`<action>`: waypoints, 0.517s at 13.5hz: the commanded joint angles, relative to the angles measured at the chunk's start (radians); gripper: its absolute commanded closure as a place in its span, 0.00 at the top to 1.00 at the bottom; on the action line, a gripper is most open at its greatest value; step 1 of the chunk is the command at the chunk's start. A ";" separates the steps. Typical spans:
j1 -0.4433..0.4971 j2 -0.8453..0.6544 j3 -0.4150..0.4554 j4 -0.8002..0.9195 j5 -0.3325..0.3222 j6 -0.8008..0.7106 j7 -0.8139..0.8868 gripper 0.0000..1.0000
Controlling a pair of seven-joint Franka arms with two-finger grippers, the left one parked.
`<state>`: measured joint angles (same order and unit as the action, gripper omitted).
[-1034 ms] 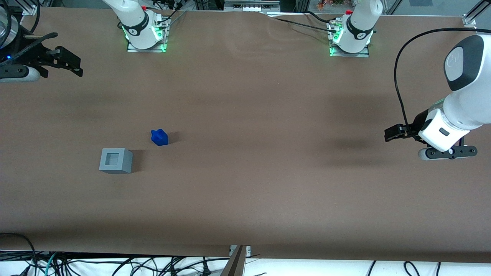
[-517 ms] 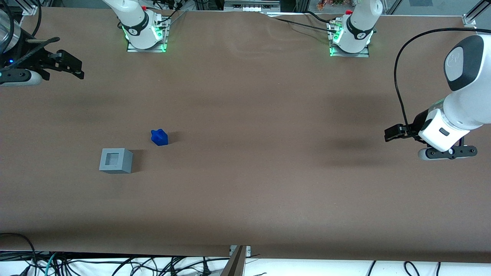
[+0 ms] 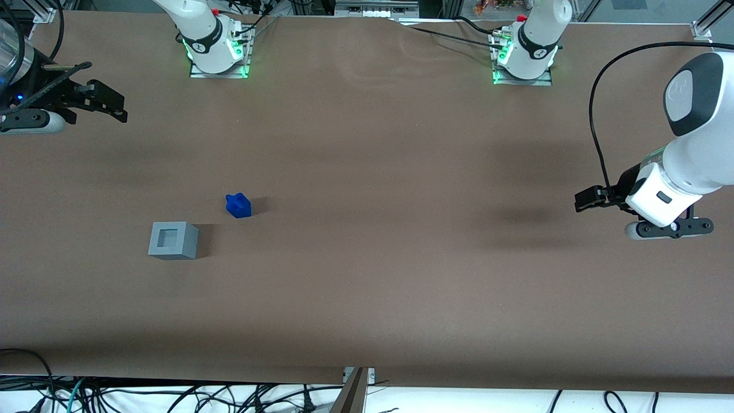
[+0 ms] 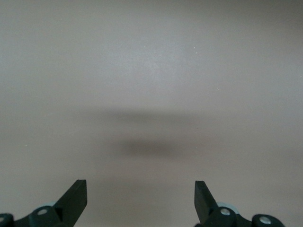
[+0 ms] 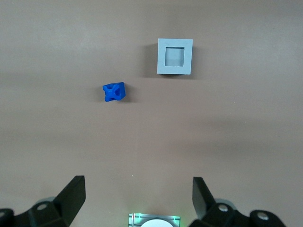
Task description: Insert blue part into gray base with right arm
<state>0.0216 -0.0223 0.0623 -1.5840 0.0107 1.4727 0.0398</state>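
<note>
Drifting slightly toward the small bright-blue plastic part (image 3: pixel 238 206) since the earlier frame, the black two-finger gripper (image 3: pixel 106 103) hangs open and empty, well apart from it and the light-gray recessed cube base (image 3: pixel 172 240) beside it, apparently approaching; next it must descend astride the part.

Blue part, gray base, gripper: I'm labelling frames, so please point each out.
blue part (image 3: pixel 238 206), front view, its body.
gray base (image 3: pixel 184 242), front view, its side wall.
gripper (image 5: pixel 137 196), right wrist view, midway between open fingertips.

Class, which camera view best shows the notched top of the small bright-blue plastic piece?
The right wrist view: it looks straight down on the blue piece, beyond the open gripper fingers. The front view shows it small; the left wrist view misses it.
</note>
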 commanded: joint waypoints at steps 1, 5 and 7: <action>-0.012 -0.008 0.010 -0.010 -0.003 0.018 0.000 1.00; -0.012 -0.011 0.010 -0.024 -0.003 0.026 0.002 1.00; -0.012 -0.015 0.010 -0.031 -0.003 0.032 0.002 1.00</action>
<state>0.0213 -0.0208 0.0623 -1.5947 0.0105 1.4886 0.0398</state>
